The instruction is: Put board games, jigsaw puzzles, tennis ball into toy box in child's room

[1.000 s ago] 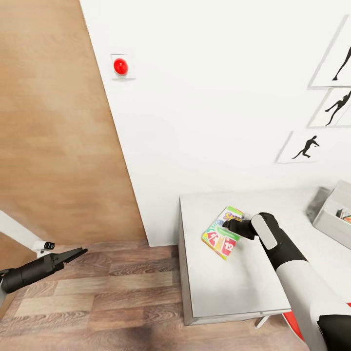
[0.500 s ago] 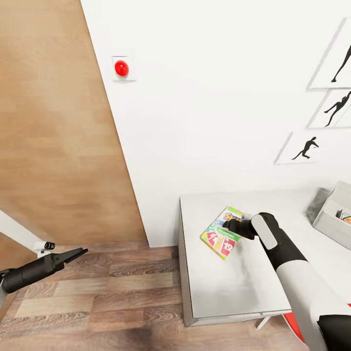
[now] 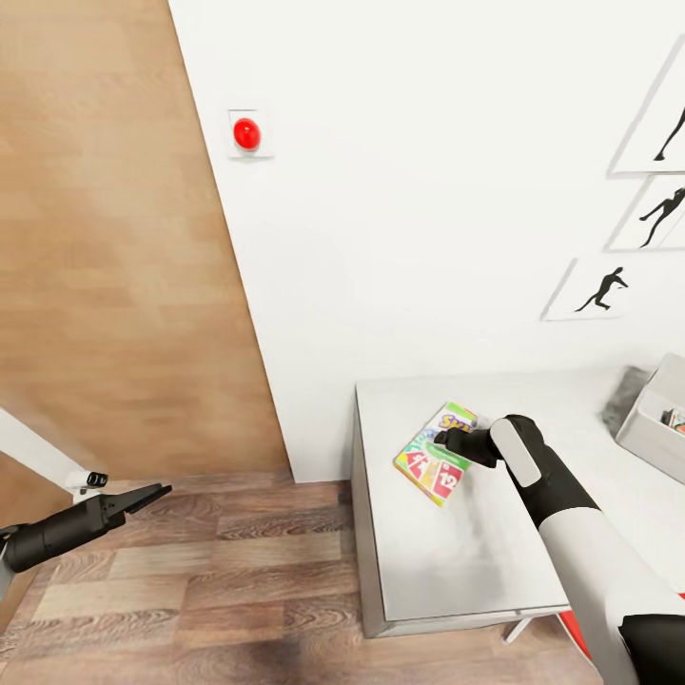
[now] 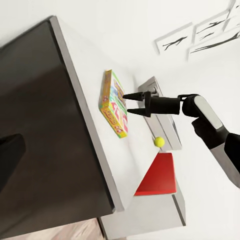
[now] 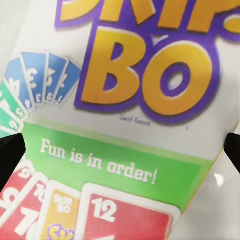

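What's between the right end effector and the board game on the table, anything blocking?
Nothing visible. The right end effector hangs open just above the board game, which lies flat on the table; its lid is bare in the right wrist view.

R arm stretched fwd, right gripper [image 4: 131, 104] jaws apart; left gripper [image 3: 152, 494] low, fingers apart.

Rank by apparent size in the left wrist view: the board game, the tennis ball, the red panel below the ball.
1. Board game, though it is seen nearly edge-on, so its lead is unsure.
2. Red panel, farther from the camera.
3. Tennis ball, clearly smallest.
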Controlling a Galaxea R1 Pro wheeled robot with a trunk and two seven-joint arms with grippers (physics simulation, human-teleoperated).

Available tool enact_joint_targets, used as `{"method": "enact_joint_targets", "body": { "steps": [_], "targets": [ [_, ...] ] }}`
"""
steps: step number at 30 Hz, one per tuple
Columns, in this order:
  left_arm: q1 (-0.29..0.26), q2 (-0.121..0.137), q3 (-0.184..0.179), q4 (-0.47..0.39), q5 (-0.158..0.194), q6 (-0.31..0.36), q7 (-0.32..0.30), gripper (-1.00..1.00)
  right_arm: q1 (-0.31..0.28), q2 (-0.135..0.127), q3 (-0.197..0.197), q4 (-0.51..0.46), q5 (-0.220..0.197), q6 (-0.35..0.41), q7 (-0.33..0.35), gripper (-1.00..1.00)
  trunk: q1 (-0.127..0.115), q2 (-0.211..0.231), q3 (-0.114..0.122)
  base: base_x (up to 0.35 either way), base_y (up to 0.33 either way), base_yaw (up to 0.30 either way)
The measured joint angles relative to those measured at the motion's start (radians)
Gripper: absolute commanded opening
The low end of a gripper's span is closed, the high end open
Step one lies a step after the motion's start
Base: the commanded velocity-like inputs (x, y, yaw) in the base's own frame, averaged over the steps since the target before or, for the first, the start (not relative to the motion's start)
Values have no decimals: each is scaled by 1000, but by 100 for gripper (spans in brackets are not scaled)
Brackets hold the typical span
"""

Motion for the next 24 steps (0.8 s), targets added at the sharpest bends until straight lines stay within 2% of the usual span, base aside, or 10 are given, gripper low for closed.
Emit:
{"method": "enact_joint_targets", "body": {
  "steps": [5,14,24],
  "targets": [
    [0,0,0,0,0,0,0,100,0,0,0,0,12,2,0,100,0,0,0,-4,74,0],
    [0,0,0,0,0,0,0,100,0,0,0,0,8,1,0,100,0,0,0,-11,44,0],
    [0,0,0,0,0,0,0,100,0,0,0,1,0,0,0,100,0,0,0,-96,104,0]
  ]
}}
